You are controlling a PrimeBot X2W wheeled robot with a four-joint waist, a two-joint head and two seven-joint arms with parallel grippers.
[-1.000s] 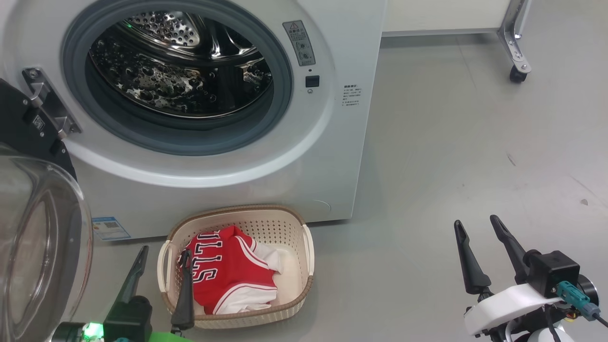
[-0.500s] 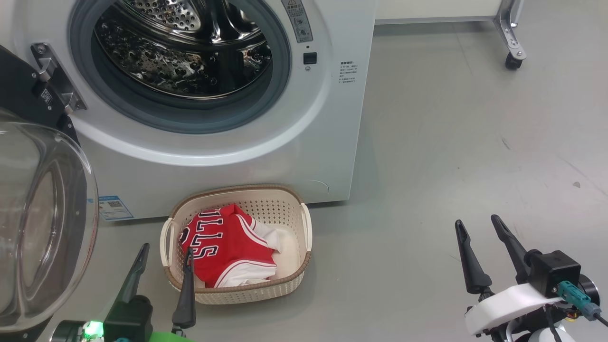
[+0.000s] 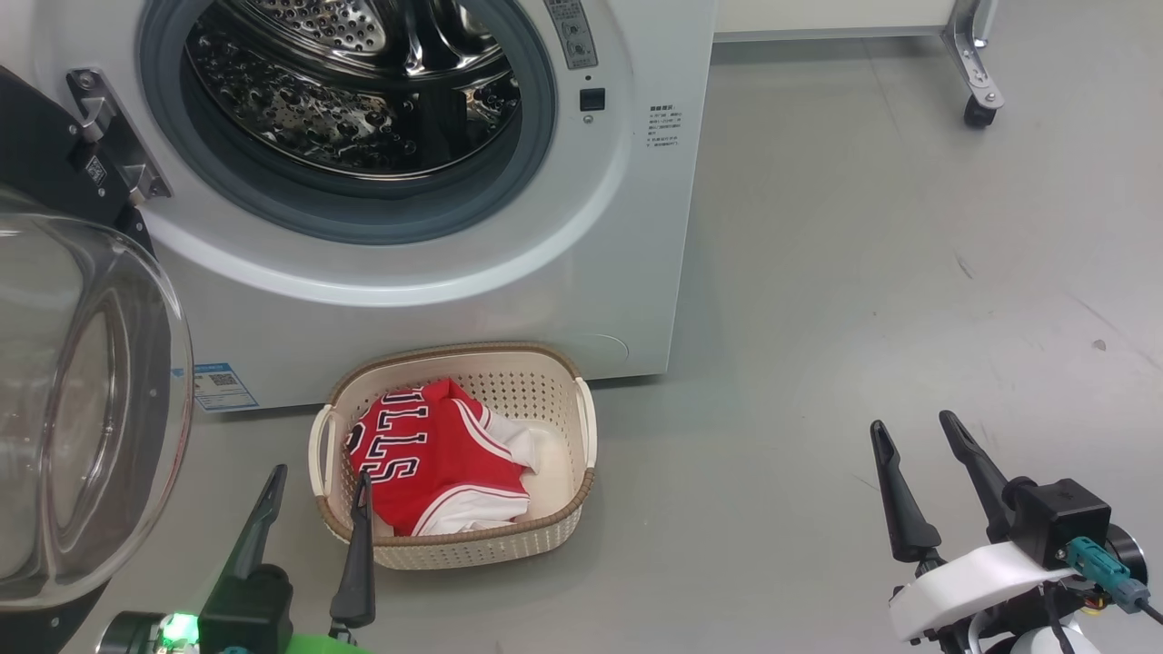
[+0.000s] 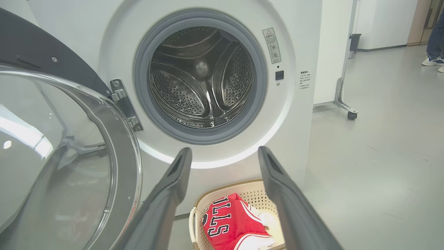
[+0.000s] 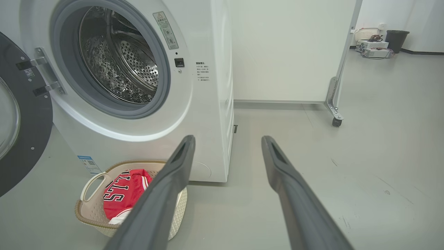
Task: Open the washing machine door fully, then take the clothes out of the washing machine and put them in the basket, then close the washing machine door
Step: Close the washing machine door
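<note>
L gripper (image 3: 320, 475) and R gripper (image 3: 911, 423) spread wide, holding nothing. Red clothes (image 3: 436, 459) lie in basket (image 3: 581, 509) just ahead of L gripper; washing machine (image 3: 454, 318) beyond, door (image 3: 36, 154) standing open to L gripper's left.

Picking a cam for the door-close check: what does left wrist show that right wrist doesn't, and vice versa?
Left wrist adds: the drum seen head-on to its back wall, and a person's shoe at the far right.
Right wrist adds: the washing machine side panel, its blue label low on the front, and a dark bin by the far wall.
Shared: the washing machine door swung open on its hinge, the basket holding the clothes, and a wheeled panel's caster.
</note>
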